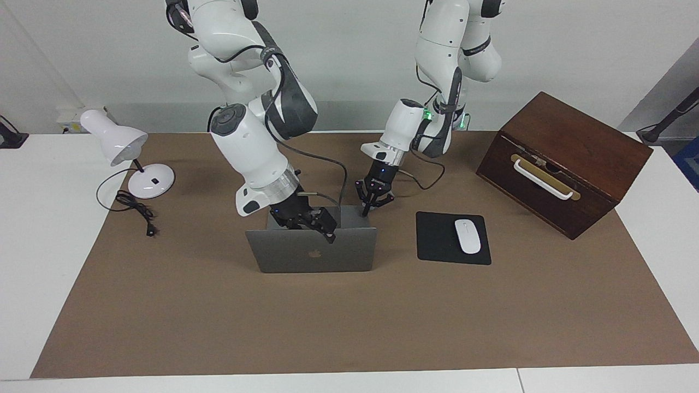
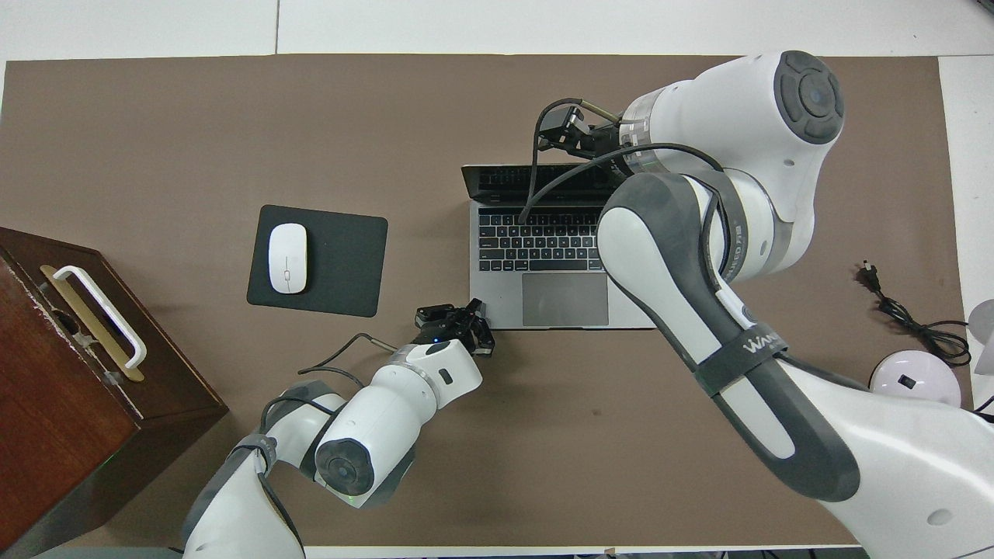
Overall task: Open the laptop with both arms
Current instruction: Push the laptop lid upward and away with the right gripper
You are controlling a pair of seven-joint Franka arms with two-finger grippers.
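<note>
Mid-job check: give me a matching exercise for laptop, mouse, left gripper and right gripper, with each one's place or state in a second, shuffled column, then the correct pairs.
Things:
1. laptop
2. mouse
3. left gripper
4. right gripper

Places or states:
A. lying on the black mouse pad
B. shut, at the corner of the laptop's base nearest the robots, toward the left arm's end
C. lid raised, keyboard showing
D. open, at the lid's top edge

Pairs: 1-C, 2-A, 3-B, 4-D
</note>
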